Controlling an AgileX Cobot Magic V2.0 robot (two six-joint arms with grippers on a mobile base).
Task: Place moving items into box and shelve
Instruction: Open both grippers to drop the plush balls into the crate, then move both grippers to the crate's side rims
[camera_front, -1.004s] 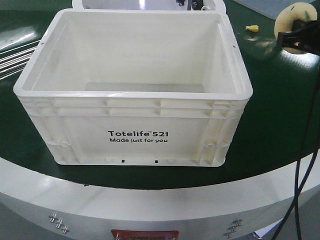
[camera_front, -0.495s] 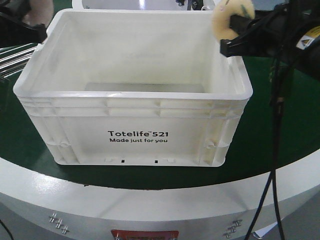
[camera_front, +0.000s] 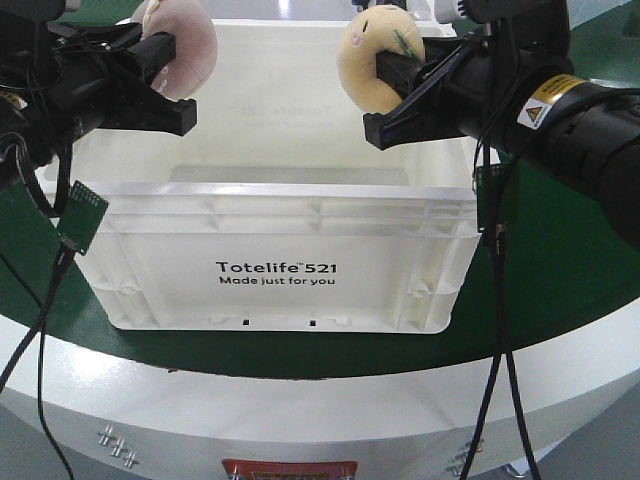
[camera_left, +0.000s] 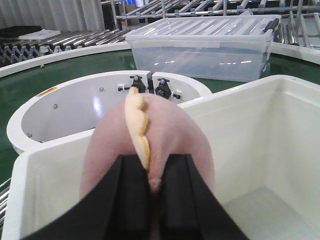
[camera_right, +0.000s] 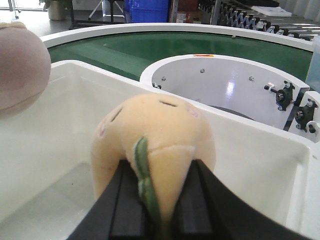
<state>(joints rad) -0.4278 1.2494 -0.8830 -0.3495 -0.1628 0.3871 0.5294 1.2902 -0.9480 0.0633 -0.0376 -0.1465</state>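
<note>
1. The left gripper (camera_front: 178, 82) is closed narrowly on the pink plush toy (camera_front: 190, 50), holding it over the open inside of the white box (camera_front: 270, 240), near the left wall.
2. The right gripper (camera_front: 388, 95) pinches the yellow plush toy (camera_front: 362, 62), holding it over the box's open inside, near the right wall.

The box (camera_front: 270, 240) stands on the table (camera_front: 560, 270). Above the box's open top, toward its rear left, the left gripper (camera_front: 175, 82) holds the round plush toy (camera_front: 195, 48). Toward the rear right, the right gripper (camera_front: 388, 95) holds the oval plush toy (camera_front: 362, 60). Behind the box lies a round hub (camera_left: 65, 107), with a lidded bin (camera_left: 200, 50) farther back.
</note>
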